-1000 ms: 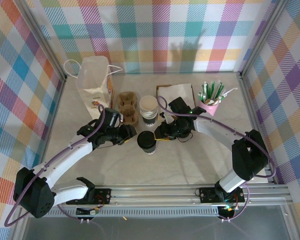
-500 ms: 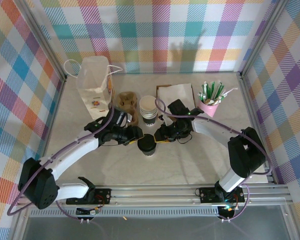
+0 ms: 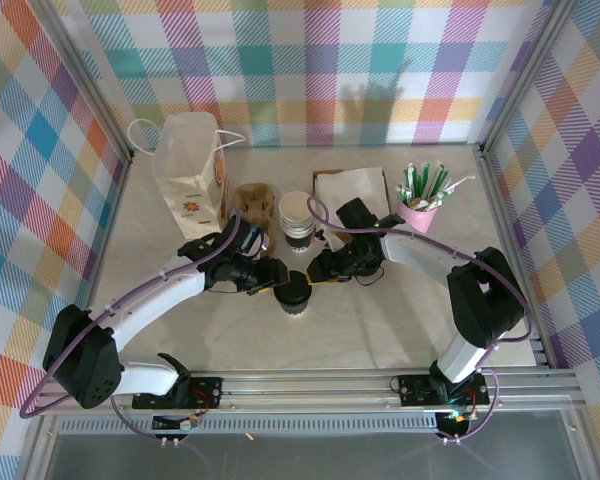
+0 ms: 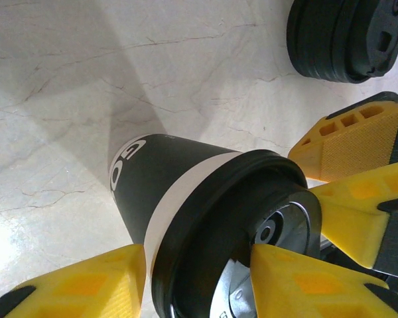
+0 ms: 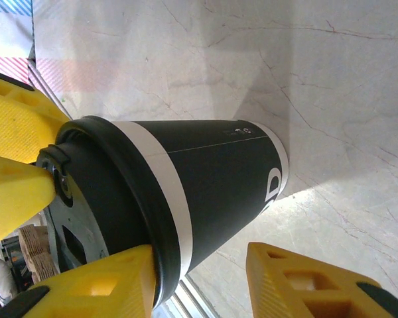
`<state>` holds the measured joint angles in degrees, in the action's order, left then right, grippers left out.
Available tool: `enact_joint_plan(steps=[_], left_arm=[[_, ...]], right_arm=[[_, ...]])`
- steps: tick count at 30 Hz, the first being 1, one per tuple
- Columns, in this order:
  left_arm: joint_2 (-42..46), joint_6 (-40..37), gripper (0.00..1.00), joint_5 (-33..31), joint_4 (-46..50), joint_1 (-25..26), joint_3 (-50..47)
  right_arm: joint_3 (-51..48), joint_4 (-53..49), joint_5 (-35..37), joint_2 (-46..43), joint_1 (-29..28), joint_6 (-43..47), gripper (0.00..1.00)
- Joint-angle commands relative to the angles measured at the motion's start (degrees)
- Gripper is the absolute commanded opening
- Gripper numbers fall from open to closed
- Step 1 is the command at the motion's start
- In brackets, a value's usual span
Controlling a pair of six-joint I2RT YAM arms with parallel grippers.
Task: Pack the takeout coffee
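coffee cup (image 4: 172, 179): print partial (2 letters show) | lid stack (image 4: 345, 36): cut by top edge

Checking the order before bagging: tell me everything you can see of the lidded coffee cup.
The lidded coffee cup stands upright on the table. White paper, wide black band with white lettering, black plastic lid seated. The left claw and right claw flank its lid end; the right doesn't grip it, the left's grip unclear.

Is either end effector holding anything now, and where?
The left end effector stands part open at the takeout coffee cup, by its black lid; the right end effector stands open around the cup, one finger clear of it.
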<state>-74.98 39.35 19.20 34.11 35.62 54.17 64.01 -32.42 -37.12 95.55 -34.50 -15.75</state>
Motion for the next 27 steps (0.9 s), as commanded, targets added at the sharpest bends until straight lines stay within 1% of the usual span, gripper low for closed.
enact_joint_plan(steps=[1,6,15,22,27], left_arm=[[0.9,0.3,0.45,-2.9,3.8,0.5,-0.6],[2.7,3.4,0.44,-5.3,3.9,1.3,-1.3],[3.9,6.0,0.44,-7.9,4.7,2.7,-1.4],[6.0,8.8,0.44,-9.6,4.3,2.7,0.0],[7.7,8.9,0.45,-11.5,5.2,2.8,0.6]], right_arm=[[2.0,-0.1,-0.9,-0.9,0.1,0.7,0.42],[2.0,-0.1,0.0,-2.1,0.1,0.2,0.47],[1.8,0.1,0.9,-3.2,0.1,-0.5,0.47],[1.2,-0.7,2.2,-7.1,0.1,-2.4,0.47],[-1.8,1.8,1.3,-8.7,0.1,-4.7,0.44]])
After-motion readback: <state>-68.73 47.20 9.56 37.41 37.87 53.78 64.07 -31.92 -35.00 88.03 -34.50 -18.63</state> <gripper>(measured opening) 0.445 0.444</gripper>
